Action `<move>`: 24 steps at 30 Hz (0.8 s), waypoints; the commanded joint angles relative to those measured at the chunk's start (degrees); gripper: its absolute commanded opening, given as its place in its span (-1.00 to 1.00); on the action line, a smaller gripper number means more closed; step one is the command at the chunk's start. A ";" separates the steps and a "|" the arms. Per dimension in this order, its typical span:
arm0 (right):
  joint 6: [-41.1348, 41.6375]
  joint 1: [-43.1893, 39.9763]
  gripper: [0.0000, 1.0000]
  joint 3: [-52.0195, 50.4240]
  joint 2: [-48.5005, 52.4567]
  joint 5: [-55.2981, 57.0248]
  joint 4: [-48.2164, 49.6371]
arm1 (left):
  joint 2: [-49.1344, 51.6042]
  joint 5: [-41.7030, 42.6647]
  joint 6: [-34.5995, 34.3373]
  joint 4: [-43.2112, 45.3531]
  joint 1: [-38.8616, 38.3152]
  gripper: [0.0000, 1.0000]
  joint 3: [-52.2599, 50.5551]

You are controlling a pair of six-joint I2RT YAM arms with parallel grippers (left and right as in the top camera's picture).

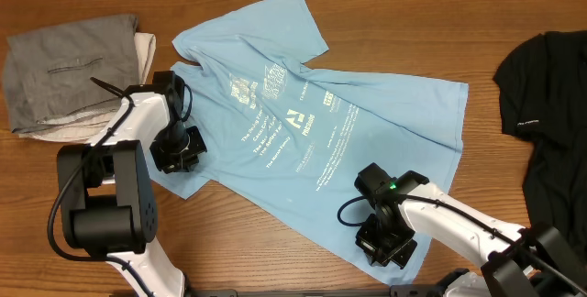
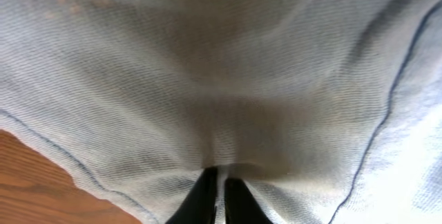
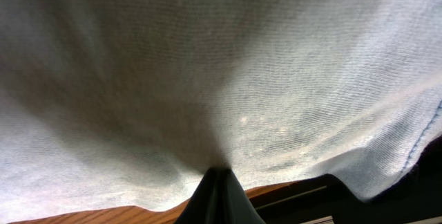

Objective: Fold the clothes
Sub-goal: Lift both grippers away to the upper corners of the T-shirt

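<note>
Blue T-shirt (image 1: pixel 385 114), pinched in both arms' fingers (image 2: pixel 200 200)

the light blue t-shirt (image 2: pixel 228 65) fills the view, its cloth pinched between the closed jaws of the left gripper (image 2: pixel 221 175) at bottom centre; wooden table (image 2: pixel 31 186) shows lower left.

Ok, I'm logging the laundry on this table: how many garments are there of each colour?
Light blue T-shirt: 1
Grey garment: 1
Cream cloth under the grey one: 1
Black garment: 1
Total: 4
</note>
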 commanded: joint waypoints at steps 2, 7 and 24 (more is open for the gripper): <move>-2.97 0.11 -0.92 2.08 0.33 -0.46 -0.66 | 5.14 -3.19 1.16 -3.72 0.63 -0.89 0.87; -8.52 -1.27 -0.92 10.29 0.33 -0.39 -6.60 | 1.62 -0.15 3.10 -12.68 0.22 -0.92 11.47; -27.36 -28.13 0.13 49.81 0.33 6.67 -22.93 | -12.09 5.51 2.84 -23.65 -13.22 -0.65 51.19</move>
